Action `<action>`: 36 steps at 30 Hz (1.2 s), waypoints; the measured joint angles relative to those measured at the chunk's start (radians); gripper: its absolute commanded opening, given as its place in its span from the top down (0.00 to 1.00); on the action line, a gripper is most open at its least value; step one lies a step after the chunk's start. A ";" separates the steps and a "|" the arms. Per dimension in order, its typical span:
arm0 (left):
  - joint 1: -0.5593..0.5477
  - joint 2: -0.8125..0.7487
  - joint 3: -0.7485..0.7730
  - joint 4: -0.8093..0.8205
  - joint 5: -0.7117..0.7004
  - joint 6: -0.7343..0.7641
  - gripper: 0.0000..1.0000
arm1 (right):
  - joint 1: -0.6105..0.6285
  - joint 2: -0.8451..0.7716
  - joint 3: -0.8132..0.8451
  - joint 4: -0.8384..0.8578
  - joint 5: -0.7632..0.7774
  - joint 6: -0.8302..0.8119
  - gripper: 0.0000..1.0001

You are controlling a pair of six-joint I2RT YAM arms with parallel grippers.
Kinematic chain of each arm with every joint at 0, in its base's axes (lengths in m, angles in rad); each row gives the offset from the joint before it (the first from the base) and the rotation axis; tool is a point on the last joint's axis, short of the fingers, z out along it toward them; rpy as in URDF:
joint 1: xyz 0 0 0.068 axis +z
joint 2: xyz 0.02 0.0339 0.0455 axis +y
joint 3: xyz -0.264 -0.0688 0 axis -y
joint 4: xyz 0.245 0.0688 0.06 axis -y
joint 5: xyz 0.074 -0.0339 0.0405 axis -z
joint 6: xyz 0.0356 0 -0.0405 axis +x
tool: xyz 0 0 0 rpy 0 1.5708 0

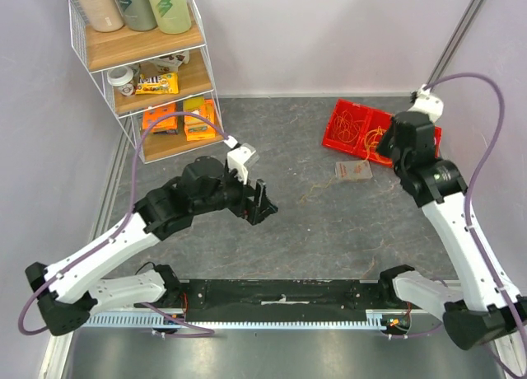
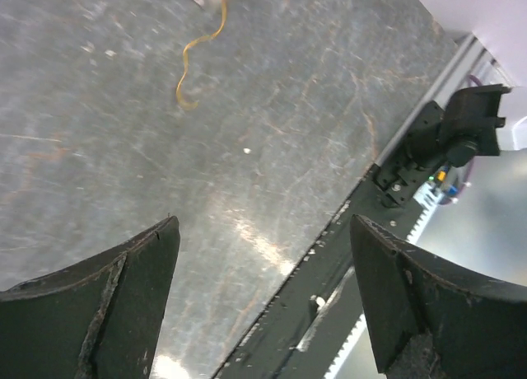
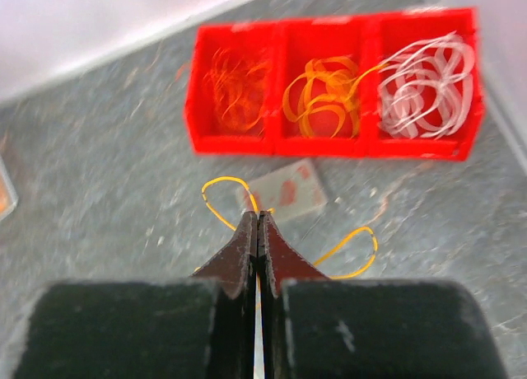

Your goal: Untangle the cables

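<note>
Grey mottled tabletop [image 3: 99,148], mid-frame: R gripper [image 3: 258,222] pinched shut on thin yellow curly wire [image 3: 224,184], below red three-bin plastic tray [image 3: 329,144]. L gripper [image 2: 263,222] wide. Step: freeing strand; next prob. lift into mid bin.

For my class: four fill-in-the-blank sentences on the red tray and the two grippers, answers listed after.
The red tray has ___ compartments. In the right wrist view, the white cables fill its ___ compartment. The left gripper is ___. The right gripper is ___ on a yellow cable that loops out beside its tips.
Answers: three; right-hand; open; shut.
</note>
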 measured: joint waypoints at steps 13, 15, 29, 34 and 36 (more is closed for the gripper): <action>0.005 -0.172 -0.047 -0.022 -0.111 0.208 0.13 | -0.271 0.285 0.400 0.012 0.059 -0.076 1.00; 0.006 -0.191 -0.092 -0.004 -0.110 0.212 0.14 | -0.285 0.327 0.456 0.019 0.105 -0.098 1.00; 0.012 -0.210 -0.147 0.033 -0.109 0.213 0.16 | -0.296 0.399 0.597 0.106 0.233 -0.223 1.00; 0.012 -0.224 -0.151 0.038 -0.113 0.213 0.16 | -0.296 0.439 0.597 0.161 0.237 -0.252 1.00; 0.012 -0.229 -0.153 0.041 -0.113 0.213 0.16 | -0.296 0.462 0.595 0.181 0.237 -0.261 1.00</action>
